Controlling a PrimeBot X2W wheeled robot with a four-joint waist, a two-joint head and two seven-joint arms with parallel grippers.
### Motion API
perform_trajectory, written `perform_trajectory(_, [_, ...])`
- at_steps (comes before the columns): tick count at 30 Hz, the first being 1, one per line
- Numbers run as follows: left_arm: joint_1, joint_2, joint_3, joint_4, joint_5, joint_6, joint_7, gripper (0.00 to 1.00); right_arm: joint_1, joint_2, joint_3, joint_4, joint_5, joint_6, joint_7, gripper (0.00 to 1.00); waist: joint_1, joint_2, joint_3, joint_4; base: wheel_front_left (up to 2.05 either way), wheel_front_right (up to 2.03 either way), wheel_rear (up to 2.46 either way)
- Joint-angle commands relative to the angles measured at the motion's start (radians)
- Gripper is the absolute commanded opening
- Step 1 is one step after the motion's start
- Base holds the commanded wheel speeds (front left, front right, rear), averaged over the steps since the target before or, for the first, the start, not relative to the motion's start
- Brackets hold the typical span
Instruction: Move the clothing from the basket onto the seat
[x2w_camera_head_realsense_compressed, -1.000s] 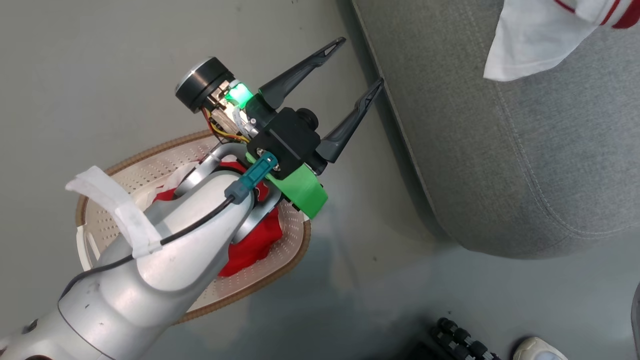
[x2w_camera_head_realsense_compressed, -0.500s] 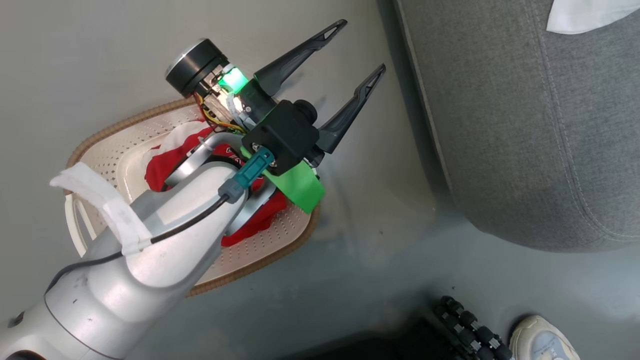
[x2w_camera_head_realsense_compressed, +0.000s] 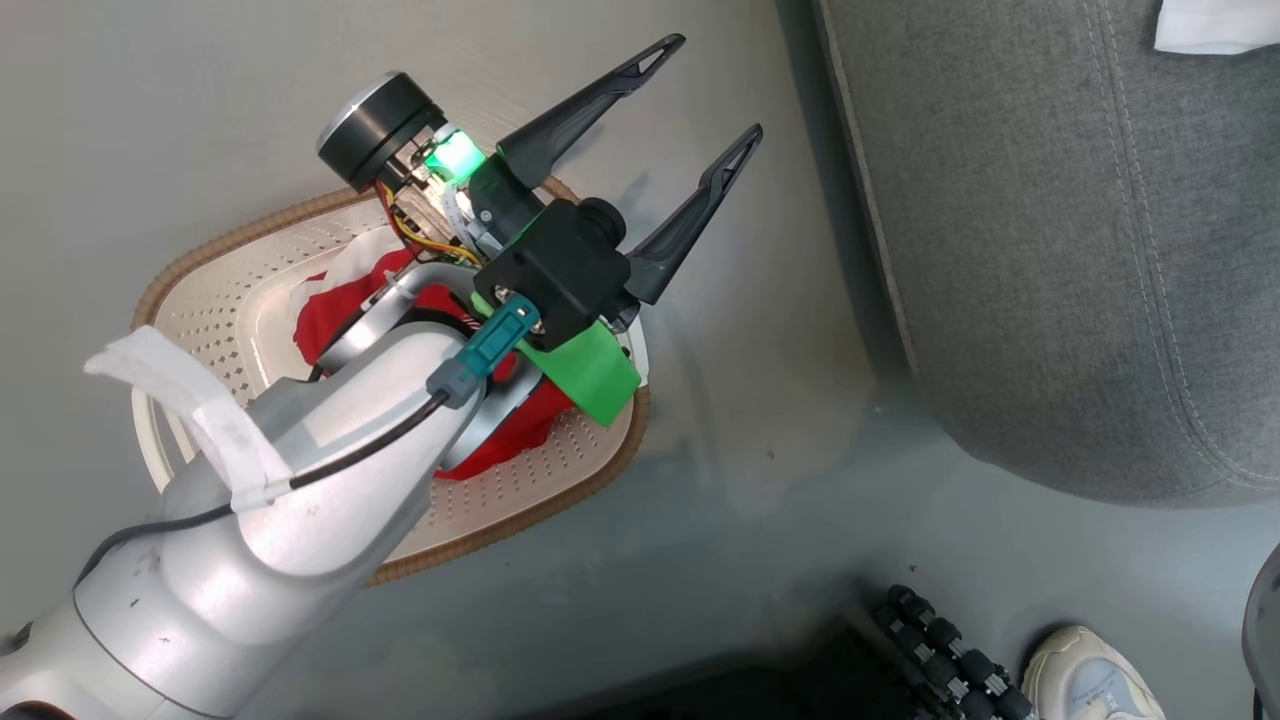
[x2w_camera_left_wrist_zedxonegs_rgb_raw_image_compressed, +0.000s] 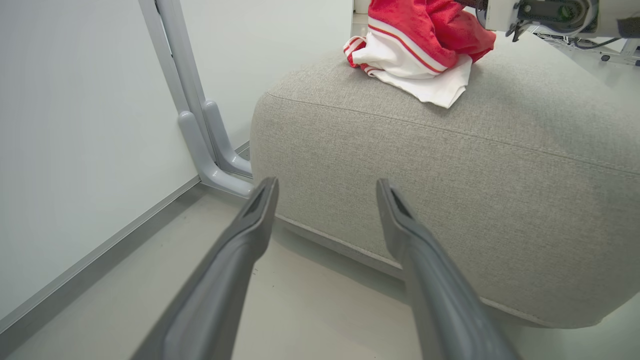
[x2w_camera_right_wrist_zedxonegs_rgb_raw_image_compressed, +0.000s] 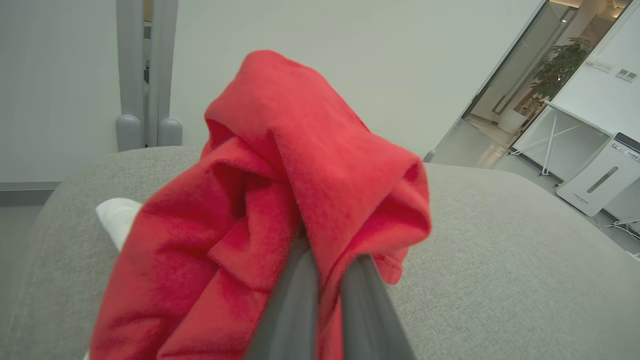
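So, L gripper (x2w_camera_head_realsense_compressed: 710, 90): jaws wide apart, nothing in them, top middle of head view, over the floor (x2w_camera_head_realsense_compressed: 750, 450) btw basket (x2w_camera_head_realsense_compressed: 230, 245) & seat (x2w_camera_head_realsense_compressed: 1050, 250). R gripper (x2w_camera_right_wrist_zedxonegs_rgb_raw_image_compressed: 327, 260): jaws clenched on red clothing (x2w_camera_right_wrist_zedxonegs_rgb_raw_image_compressed: 280, 165), low middle of its wrist view, grey seat under it. In left wrist view that red & white bunch sits on the seat top, upper right. In the basket lies more red clothing (x2w_camera_head_realsense_compressed: 325, 320), left of centre in head view, partly under the L arm (x2w_camera_head_realsense_compressed: 330, 470). Shoe (x2w_camera_head_realsense_compressed: 1090, 680) at lower right.
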Motion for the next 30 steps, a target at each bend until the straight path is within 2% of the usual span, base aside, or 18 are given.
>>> perform_trajectory(1, [-0.015, 0.008, -0.001, -0.002, 0.002, 0.004, 0.000, 1.00, 0.009, 0.000, -0.010, 0.022, -0.005, -0.001, -0.003, 0.00, -0.0001, 0.0080, 0.000, 0.001, 0.00, 0.00, 0.00])
perform_trajectory(3, [-0.014, 0.010, -0.002, -0.002, -0.001, 0.005, -0.001, 1.00, 0.003, 0.001, -0.017, 0.041, -0.009, -0.001, -0.003, 0.00, -0.0001, 0.0080, -0.002, 0.002, 0.00, 0.00, 0.00])
perform_trajectory(4, [-0.012, 0.010, -0.003, 0.000, -0.002, 0.006, -0.002, 1.00, -0.001, 0.001, -0.019, 0.047, -0.008, -0.001, -0.003, 0.34, -0.0001, 0.0080, -0.006, 0.003, 0.00, 0.00, 0.00])
perform_trajectory(5, [-0.010, 0.010, -0.002, 0.001, -0.004, 0.008, -0.004, 1.00, -0.005, 0.001, -0.019, 0.047, -0.005, -0.001, -0.003, 1.00, -0.0001, 0.0080, -0.010, 0.004, 0.00, 0.00, 0.00])
perform_trajectory(12, [0.034, 0.005, 0.004, 0.027, -0.026, 0.025, -0.035, 1.00, 0.071, 0.012, 0.020, 0.003, 0.039, -0.001, -0.003, 1.00, -0.0001, 0.0080, -0.083, -0.004, 0.00, 0.00, 0.00])
perform_trajectory(20, [0.113, -0.012, 0.027, 0.076, -0.073, 0.054, -0.079, 1.00, 0.242, 0.015, 0.092, -0.068, 0.091, -0.001, -0.003, 1.00, -0.0001, 0.0080, -0.217, -0.006, 0.00, 0.00, 0.00])
perform_trajectory(30, [0.245, -0.040, 0.077, 0.125, -0.126, 0.086, -0.106, 1.00, 0.450, 0.017, 0.241, -0.200, 0.157, -0.001, -0.003, 1.00, -0.0001, 0.0080, -0.406, 0.057, 0.00, 0.00, 0.00])
